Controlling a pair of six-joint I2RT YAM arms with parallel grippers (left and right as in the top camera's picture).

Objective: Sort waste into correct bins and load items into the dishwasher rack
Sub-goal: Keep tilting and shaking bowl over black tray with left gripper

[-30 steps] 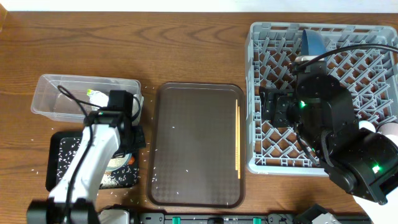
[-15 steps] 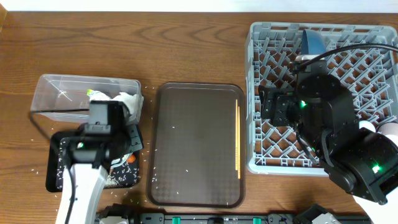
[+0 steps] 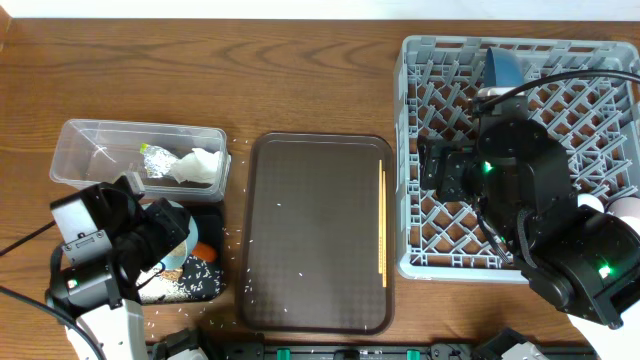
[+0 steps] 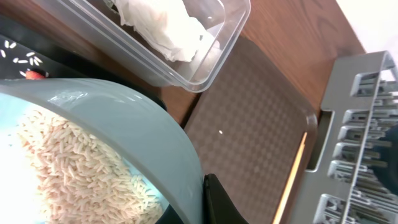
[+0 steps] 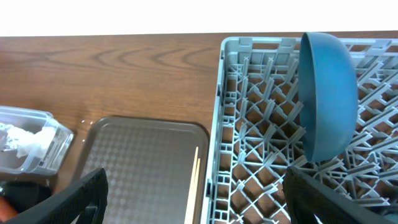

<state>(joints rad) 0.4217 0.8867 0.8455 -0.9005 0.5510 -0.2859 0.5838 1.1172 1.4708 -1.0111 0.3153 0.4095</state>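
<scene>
Only the left wrist view shows rice grains point(image 4: 81, 168) inside the bowl point(image 4: 130, 118).

Black tray point(image 3: 215, 250) mostly hidden under left arm point(image 3: 95, 255); bowl point(image 4: 155, 143) cropped by frame.

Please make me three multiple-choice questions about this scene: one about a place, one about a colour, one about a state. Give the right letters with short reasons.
1. Where do the chopsticks lie?
A in the clear tub
B on the brown tray, near its right edge
C in the black tray

2. What colour is the dish standing on edge in the grey rack?
A blue
B pink
C white

3. How is the right gripper?
A shut on the chopsticks
B shut on the dish
C open, holding nothing

Answers:
1 B: the overhead view shows them along the tray's right side.
2 A: the right wrist view shows it dark blue.
3 C: its fingers stand wide apart with nothing between.
</scene>
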